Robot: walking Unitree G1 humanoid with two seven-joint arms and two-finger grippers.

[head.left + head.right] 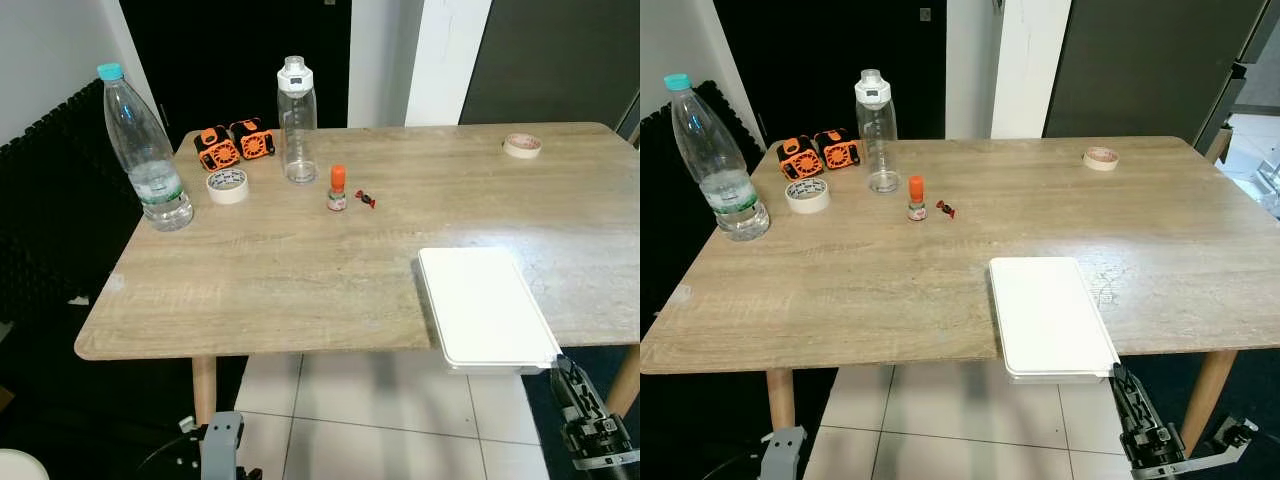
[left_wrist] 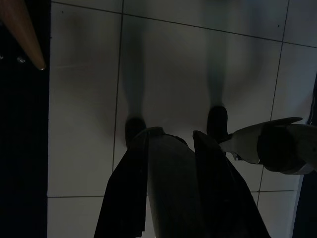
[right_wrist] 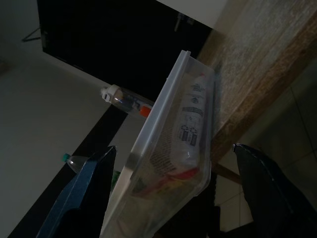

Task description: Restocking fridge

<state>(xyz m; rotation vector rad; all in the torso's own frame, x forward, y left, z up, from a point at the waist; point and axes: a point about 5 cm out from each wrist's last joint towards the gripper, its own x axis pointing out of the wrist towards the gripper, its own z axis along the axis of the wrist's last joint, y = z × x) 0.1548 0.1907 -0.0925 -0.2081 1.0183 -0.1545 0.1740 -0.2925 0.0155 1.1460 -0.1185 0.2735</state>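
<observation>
Box (image 1: 1050,318) lies lidded at table's (image 1: 940,270) near edge, overhanging, not yet lifted. Right gripper (image 3: 168,198) just below, fingers spread. Left gripper (image 2: 168,148) idle, fingers slightly parted. Restocking barely begun.

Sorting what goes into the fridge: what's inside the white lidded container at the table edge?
Through the container's clear side, a printed white packet and red-yellow wrapping show; the lid hides the rest.

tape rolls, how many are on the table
2. One roll of tape lies near the table's far left, in front of the orange gadgets and beside the big water bottle. The other tape roll lies alone near the far right edge.
</observation>
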